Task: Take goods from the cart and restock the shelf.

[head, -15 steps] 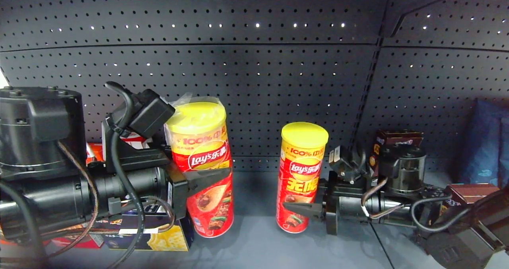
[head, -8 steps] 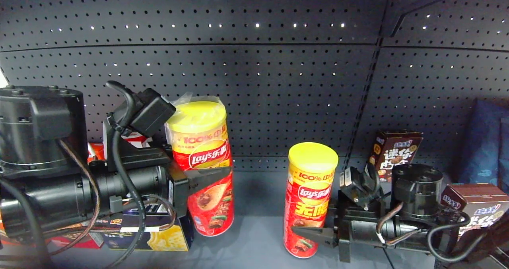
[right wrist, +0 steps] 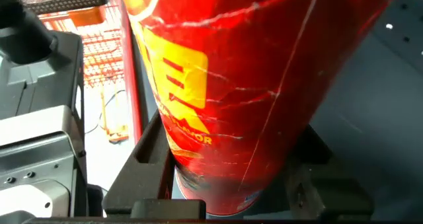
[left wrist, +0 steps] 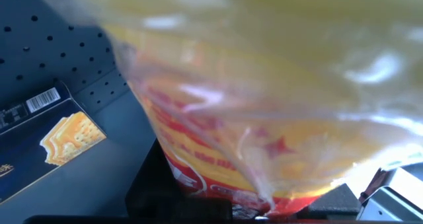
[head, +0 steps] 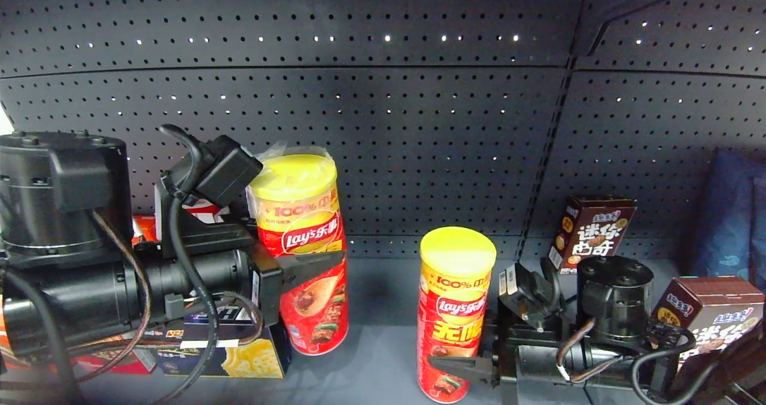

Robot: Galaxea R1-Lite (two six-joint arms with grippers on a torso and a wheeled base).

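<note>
The left gripper (head: 311, 267) is closed around the middle of a plastic-wrapped chip can (head: 302, 213), which is held upright close in front of the pegboard back panel (head: 383, 124). The right gripper (head: 458, 366) is clamped low on a second chip can (head: 456, 285), yellow-lidded and held upright farther out from the pegboard, over the shelf floor (head: 383, 291). A brown biscuit box (head: 589, 228) is stood against the pegboard's right part. A cracker box (head: 239, 357) is laid flat before its left part.
</note>
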